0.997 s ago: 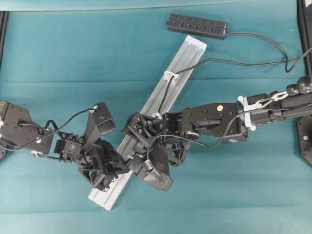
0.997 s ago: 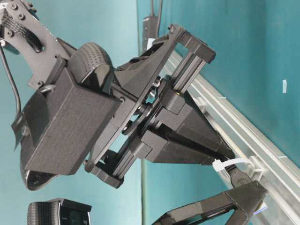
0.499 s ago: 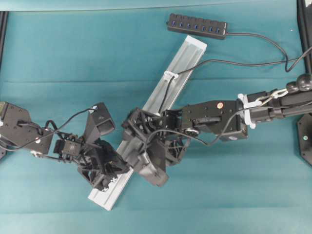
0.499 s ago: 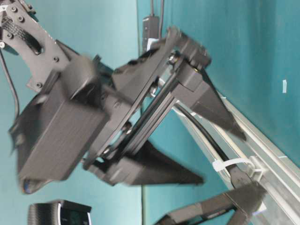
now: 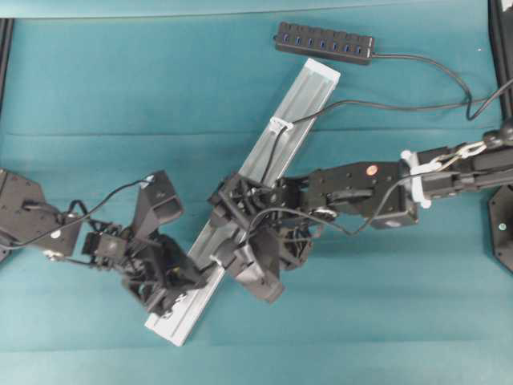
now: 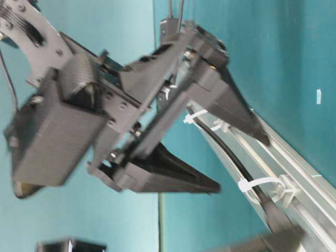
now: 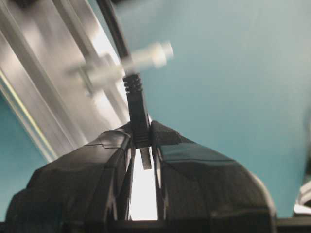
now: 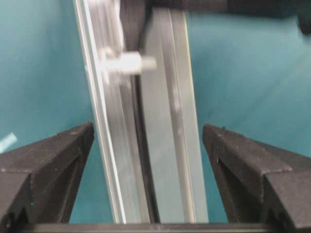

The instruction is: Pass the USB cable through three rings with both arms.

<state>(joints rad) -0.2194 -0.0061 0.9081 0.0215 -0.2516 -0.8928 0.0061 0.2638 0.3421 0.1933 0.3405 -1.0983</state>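
The USB cable (image 5: pixel 417 103) loops from the hub's right end to the silver rail (image 5: pixel 309 96), passes the top ring (image 5: pixel 278 124) and runs down the groove. My left gripper (image 7: pixel 142 138) is shut on the plug (image 7: pixel 138 114), just past a blurred ring (image 7: pixel 143 54); from overhead the left gripper (image 5: pixel 195 277) sits at the rail's lower end. My right gripper (image 8: pixel 148 133) stands open astride the rail (image 8: pixel 167 145), holding nothing, above the cable (image 8: pixel 144 189). At table level the right gripper (image 6: pixel 242 164) hangs over the cable (image 6: pixel 226 152), between two rings (image 6: pixel 257 184) (image 6: pixel 197 116).
The black hub with blue ports (image 5: pixel 324 42) lies at the back, beyond the rail's top end. A black mount (image 5: pixel 501 224) sits at the right edge. Both arms crowd the rail's lower half on the teal cloth (image 5: pixel 120 104).
My right gripper has opened and let go of the cable, rising slightly off the rail. The left gripper, still holding the plug, has shifted a little down and to the left.
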